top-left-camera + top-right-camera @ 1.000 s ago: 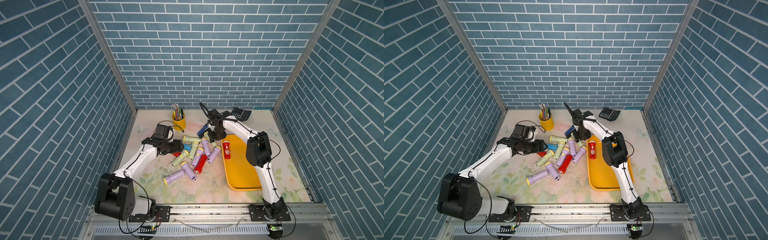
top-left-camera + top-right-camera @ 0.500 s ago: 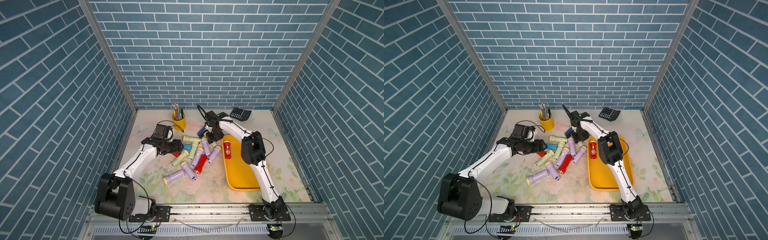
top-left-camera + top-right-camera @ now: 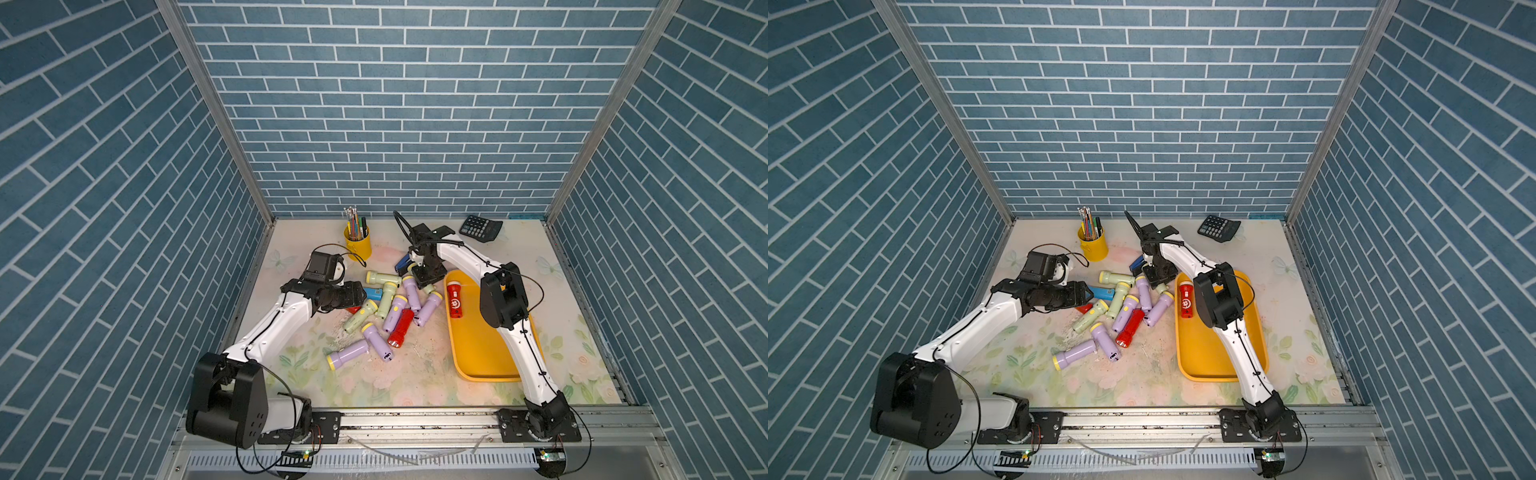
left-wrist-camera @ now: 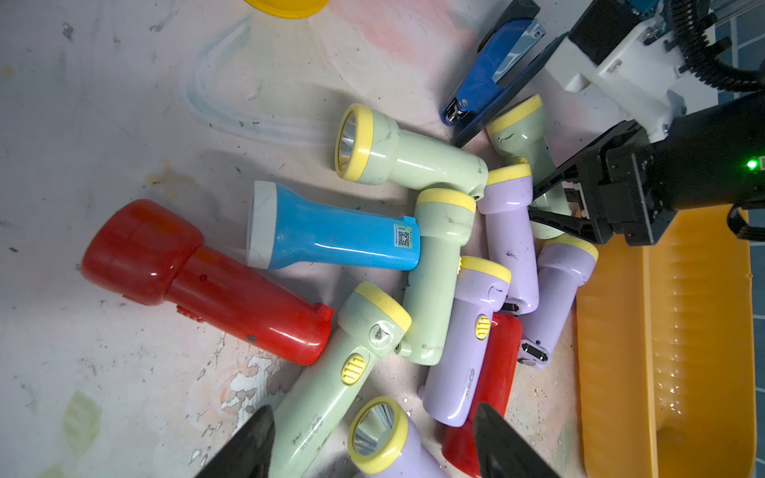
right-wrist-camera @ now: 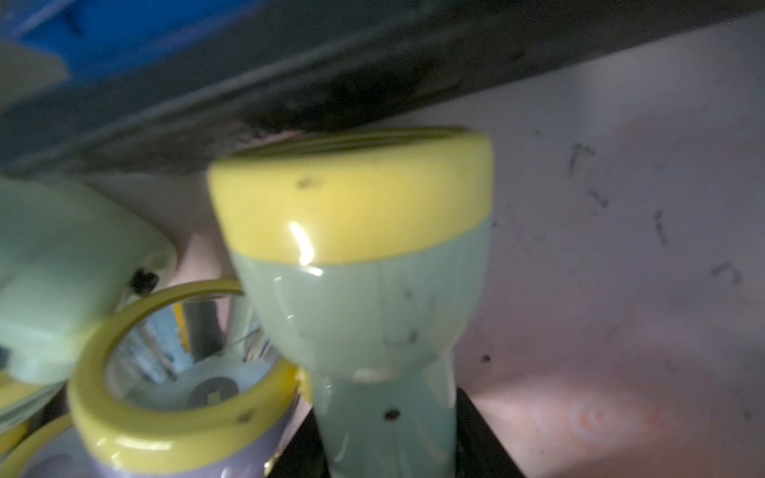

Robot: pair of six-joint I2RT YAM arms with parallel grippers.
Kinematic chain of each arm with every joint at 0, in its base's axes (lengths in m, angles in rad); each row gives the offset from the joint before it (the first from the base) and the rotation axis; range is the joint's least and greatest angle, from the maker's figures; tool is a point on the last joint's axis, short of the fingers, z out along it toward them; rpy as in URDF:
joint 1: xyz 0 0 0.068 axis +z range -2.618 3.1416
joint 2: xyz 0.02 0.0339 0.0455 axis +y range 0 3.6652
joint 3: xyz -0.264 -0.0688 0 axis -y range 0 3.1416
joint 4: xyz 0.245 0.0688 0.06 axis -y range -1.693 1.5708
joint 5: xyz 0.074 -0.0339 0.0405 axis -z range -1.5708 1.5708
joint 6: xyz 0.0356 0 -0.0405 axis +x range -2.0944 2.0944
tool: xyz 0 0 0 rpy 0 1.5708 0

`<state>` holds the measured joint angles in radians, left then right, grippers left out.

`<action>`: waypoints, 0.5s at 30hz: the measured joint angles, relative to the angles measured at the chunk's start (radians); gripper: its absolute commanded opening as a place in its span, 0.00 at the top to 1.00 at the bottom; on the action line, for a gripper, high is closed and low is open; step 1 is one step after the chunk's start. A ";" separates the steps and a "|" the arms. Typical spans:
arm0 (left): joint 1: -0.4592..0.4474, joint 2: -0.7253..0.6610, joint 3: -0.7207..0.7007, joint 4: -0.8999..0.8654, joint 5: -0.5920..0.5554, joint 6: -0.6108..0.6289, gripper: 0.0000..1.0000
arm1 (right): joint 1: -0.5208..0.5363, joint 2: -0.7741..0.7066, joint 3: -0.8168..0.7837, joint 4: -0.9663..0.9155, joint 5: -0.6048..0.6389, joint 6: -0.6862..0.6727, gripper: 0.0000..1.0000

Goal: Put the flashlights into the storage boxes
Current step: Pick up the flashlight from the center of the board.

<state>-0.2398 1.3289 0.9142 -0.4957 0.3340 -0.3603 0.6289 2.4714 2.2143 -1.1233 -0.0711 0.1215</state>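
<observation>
Several flashlights (image 3: 390, 307) lie in a heap mid-table: lilac and pale green with yellow heads, red, one blue (image 4: 331, 236). One red flashlight (image 3: 455, 299) lies in the yellow storage box (image 3: 478, 357), at its far end, as both top views show (image 3: 1186, 301). At the heap's far edge my right gripper (image 3: 424, 277) is shut on the handle of a pale green flashlight (image 5: 372, 289), whose yellow head touches the stapler. The left wrist view shows the same grip (image 4: 538, 205). My left gripper (image 4: 376, 447) hangs open over the heap's left side (image 3: 361, 295), holding nothing.
A blue-and-black stapler (image 4: 488, 70) lies right behind the held flashlight. A yellow pen cup (image 3: 357, 245) stands at the back left, a black calculator (image 3: 481, 227) at the back right. Blue brick walls close in three sides.
My right gripper has shifted a little left onto the far edge of the heap and closed round the pale green flashlight's handle. The left arm has shifted slightly.
</observation>
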 measured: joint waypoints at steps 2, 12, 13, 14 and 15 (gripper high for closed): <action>0.000 -0.005 -0.002 0.000 0.000 0.000 0.24 | 0.000 0.000 0.000 0.001 -0.001 0.001 0.58; 0.000 -0.013 -0.002 0.001 0.000 0.001 0.24 | 0.009 -0.017 -0.027 0.022 -0.002 0.014 0.62; 0.000 -0.015 -0.002 0.001 0.000 0.001 0.24 | 0.010 -0.027 -0.040 0.027 -0.002 0.021 0.62; 0.000 -0.018 -0.002 0.001 0.000 0.001 0.24 | 0.011 -0.035 -0.048 0.029 -0.002 0.024 0.62; 0.000 -0.021 -0.002 0.001 0.000 0.001 0.24 | 0.012 -0.045 -0.057 0.032 -0.003 0.031 0.62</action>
<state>-0.2398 1.3079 0.9127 -0.4946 0.3344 -0.3595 0.6407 2.4268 2.1574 -1.0908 -0.0738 0.1524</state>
